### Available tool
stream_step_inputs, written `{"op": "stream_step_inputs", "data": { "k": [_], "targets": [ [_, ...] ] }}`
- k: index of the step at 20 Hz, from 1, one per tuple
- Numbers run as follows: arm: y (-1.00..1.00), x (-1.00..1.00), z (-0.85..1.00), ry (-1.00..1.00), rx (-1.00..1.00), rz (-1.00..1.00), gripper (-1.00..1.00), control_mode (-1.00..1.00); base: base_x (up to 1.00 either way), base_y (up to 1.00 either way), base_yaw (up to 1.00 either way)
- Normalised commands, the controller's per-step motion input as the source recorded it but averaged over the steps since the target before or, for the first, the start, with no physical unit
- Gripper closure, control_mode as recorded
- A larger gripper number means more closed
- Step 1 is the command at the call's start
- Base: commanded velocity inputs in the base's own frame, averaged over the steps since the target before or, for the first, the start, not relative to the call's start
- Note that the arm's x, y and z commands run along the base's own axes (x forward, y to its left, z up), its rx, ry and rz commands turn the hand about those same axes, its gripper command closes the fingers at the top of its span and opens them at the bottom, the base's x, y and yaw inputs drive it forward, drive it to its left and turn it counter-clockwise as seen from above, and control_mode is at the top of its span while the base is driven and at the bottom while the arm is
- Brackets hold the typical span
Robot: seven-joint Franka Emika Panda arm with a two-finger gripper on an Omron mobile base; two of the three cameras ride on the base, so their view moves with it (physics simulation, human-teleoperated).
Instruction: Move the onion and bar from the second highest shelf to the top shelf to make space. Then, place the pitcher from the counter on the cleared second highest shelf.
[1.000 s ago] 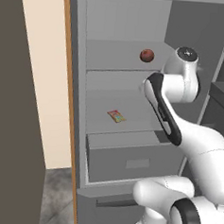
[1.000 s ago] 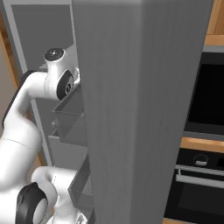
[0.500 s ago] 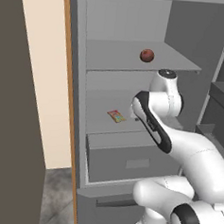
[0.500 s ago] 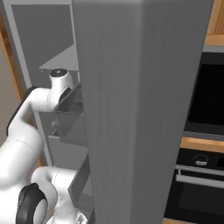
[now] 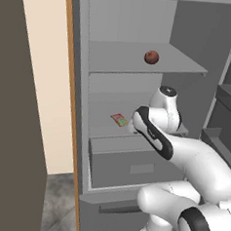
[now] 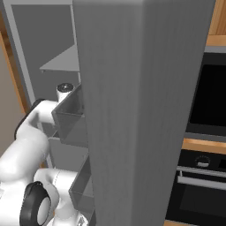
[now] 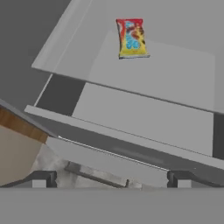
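A: Onion (image 5: 151, 57) sits alone on the top shelf (image 5: 111, 63), toward its right half, well back from the front edge.

B: And the bar (image 5: 119, 119)?

A: It lies flat on the second highest shelf (image 5: 102, 128), left of the middle. From the hand view the bar (image 7: 131, 37) is near the top of the picture, on the shelf panel above the grey drawer box (image 5: 133, 162).

B: What about the gripper (image 7: 111, 179)?

A: Its 2 finger tips (image 7: 42, 178) stand wide apart with nothing between them. The bar is well apart from them. From the left base view the arm's wrist (image 5: 151, 127) is just right of the bar, over the shelf's front.
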Motion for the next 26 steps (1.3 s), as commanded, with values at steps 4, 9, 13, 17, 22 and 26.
{"op": "stream_step_inputs", "data": {
  "k": [4,9,13,17,22,26],
  "targets": [
    [0.00,0.43,-0.14,-0.01,0.00,0.07,-1.00,-1.00,0.00,0.00,0.00],
    [0.00,0.60,-0.24,0.00,0.00,0.04,-1.00,-1.00,0.00,0.00,0.00],
    [0.01,0.59,-0.21,0.00,0.00,0.03,-1.00,-1.00,0.00,0.00,0.00],
    [0.11,0.61,-0.19,0.00,0.00,0.03,-1.00,-1.00,0.00,0.00,0.00],
    [0.28,0.54,-0.21,0.00,0.00,0.04,-1.00,-1.00,0.00,0.00,0.00],
    [0.08,0.47,-0.22,0.00,0.00,0.01,-1.00,-1.00,0.00,0.00,0.00]
  ]
}}
